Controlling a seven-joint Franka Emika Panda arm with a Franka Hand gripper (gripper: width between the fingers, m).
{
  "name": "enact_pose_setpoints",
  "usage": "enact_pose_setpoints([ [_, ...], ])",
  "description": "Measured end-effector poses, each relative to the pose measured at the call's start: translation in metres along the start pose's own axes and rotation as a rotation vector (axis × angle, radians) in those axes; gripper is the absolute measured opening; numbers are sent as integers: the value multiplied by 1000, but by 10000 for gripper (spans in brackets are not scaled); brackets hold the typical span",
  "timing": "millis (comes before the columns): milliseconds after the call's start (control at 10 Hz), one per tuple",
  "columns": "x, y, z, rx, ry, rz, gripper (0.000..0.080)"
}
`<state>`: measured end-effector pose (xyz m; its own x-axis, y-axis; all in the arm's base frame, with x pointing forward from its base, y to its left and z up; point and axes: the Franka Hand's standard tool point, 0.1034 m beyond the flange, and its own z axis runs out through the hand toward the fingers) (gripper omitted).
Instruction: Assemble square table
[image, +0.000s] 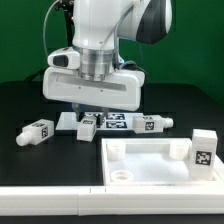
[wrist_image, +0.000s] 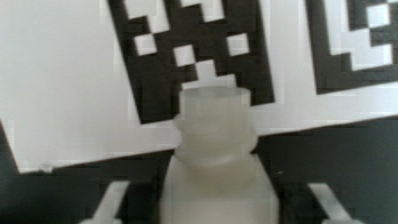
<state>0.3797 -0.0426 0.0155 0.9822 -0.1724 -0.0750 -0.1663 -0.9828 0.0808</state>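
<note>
- the robot's white two-finger gripper stands partly open: one grey finger is on each side of the middle leg.
- the jaws straddle this leg and press on it, so it is clamped.
- the middle leg, a small white chunky plastic piece, lies centred between the fingers. it is blurred and runs lengthwise away from the camera.
- beyond its far end is the marker board, a thin flat white board with bold black-and-white tags, lying on the black table.
- in the exterior view the gripper hangs low over the marker board. the fingertips and the middle leg show below the broad white hand body, but i cannot tell from there whether the leg rests on the table.
- the large white plastic square tray-like top lies flat on the table in the foreground, toward the exterior view's right. a round corner socket shows in its near corner.
- a second tagged leg lies on its side at the exterior view's left, well apart from the top.
- a third tagged leg lies just beside the marker board on the exterior view's right.
- a fourth tagged leg stands upright at the top's right edge. whether it touches the rim i cannot tell.
- a long white rail runs along the front.
</note>
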Motion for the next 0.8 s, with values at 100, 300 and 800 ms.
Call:
enact_pose_setpoints([
  [100, 0, 0, 0, 0, -1, 15, 305],
  [300, -4, -3, 2, 13, -44, 20, 609],
  [800, 46, -2, -29, 55, -374, 0, 648],
])
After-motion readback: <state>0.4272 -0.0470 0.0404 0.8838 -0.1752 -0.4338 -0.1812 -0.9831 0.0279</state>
